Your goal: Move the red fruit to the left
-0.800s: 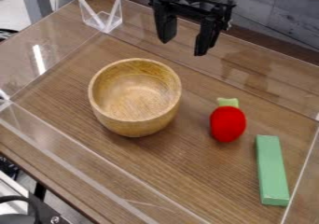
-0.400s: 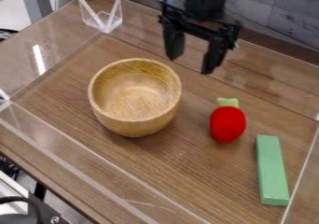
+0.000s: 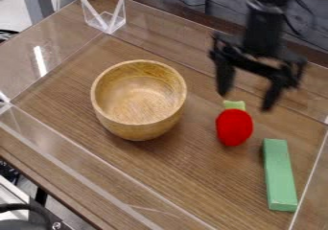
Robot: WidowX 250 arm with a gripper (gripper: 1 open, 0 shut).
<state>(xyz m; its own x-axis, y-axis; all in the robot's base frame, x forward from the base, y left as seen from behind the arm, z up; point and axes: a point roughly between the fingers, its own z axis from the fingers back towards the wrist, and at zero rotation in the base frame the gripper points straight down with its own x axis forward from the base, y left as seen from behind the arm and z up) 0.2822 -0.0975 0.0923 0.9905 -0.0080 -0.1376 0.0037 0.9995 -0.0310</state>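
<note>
Wooden tabletop (image 3: 103, 157), rounded bright red fruit (image 3: 233, 127), green top

Prob. robotics lab: robot arm (image 3: 231, 33) over wood tabletop (image 3: 90, 148), black cables (image 3: 29, 210) at edge.

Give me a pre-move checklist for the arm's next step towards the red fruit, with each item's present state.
1. Red fruit in full view: ok, only the gripper comes near its leafy top.
2. Gripper open: ok.
3. Fruit between the fingers: not ok, it is not gripped.
4. Fruit out of the wooden bowl: ok, it lies on the table beside it.
5. Green block apart from the fruit: ok, a gap shows.
6. Fingertip height above the table: cannot tell from this single view.
</note>
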